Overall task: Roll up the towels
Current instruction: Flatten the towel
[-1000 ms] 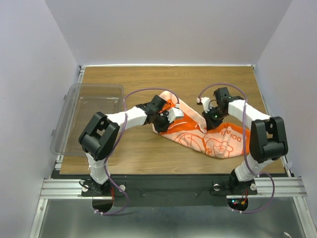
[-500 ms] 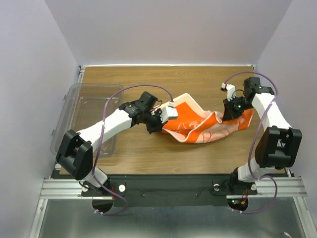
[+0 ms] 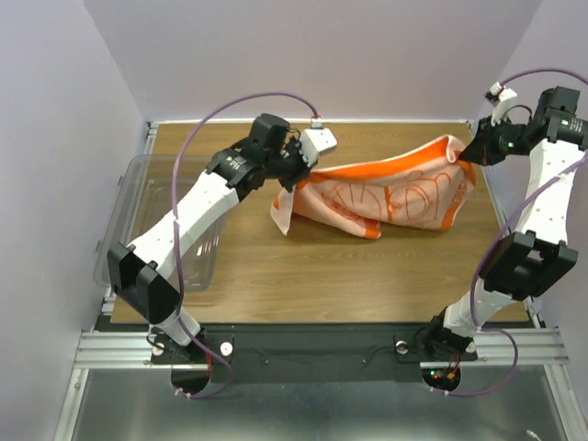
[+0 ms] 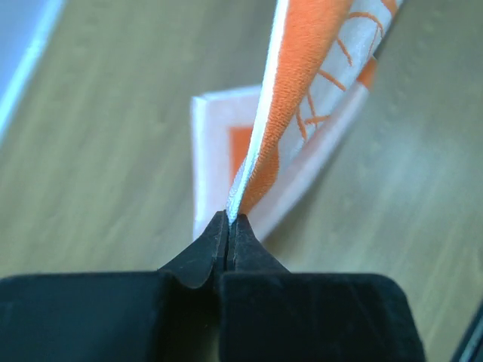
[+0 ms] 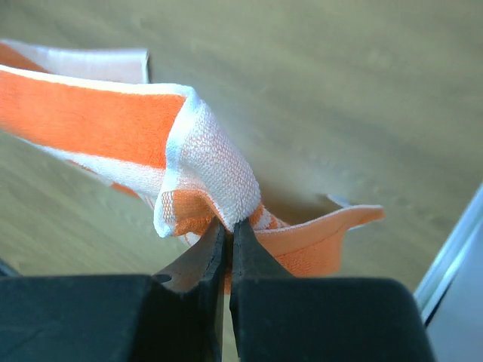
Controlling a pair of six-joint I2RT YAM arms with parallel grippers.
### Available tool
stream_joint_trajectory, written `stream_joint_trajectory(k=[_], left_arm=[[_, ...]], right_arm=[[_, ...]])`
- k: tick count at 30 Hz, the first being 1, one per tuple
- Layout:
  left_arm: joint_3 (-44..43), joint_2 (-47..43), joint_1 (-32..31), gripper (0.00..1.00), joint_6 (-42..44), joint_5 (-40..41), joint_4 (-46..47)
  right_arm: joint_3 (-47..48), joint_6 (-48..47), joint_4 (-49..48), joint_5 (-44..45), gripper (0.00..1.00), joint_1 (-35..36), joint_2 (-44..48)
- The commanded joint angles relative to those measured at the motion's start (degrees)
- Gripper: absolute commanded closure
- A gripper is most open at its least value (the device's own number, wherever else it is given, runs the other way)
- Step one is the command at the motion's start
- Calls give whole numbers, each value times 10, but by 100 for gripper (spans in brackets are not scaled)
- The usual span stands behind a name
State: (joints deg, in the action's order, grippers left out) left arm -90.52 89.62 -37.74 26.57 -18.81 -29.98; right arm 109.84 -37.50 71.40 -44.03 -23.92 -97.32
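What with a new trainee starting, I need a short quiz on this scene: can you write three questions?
1. True or false: the left end effector and the right end effector are both shut on the towel.
2. The clear tub sits: A) at the left edge of the table, B) at its right edge, C) on the towel.
3. Fill in: the towel is not yet ___.
Key: 1 true; 2 A; 3 rolled.

No whole word is legible: orange letter shapes on the towel [image 3: 378, 197], toward 1 o'clock, show only in part.
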Motion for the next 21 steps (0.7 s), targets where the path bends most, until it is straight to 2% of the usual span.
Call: stream_joint_trajectory(k=[1,4,7,10,13,17,21], left_arm=[[-109,12,17,100,-34,100,17],[-157,16,21,100,-22,71,-17],[-118,-18,21,100,-24,49,-21],[-36,-86,21,100,-25,39,-13],[-16,-127,21,100,-17,6,-25],[-27,-151,21,100,-4,-41,-55],[-92,-126,21,100,1,-56,-84]], right_arm=[[96,82,-37,-45,99,-2,11],[109,119,-69,-41,99,-9,39],[86,116,-75,-26,99,-10,76],[-3,101,-96,-1,99,-17,155],[-39,99,-105,13,100,-24,211],[-43,109,-109,32,99,-29,245],[-47,111,-112,68,99,-29,234]])
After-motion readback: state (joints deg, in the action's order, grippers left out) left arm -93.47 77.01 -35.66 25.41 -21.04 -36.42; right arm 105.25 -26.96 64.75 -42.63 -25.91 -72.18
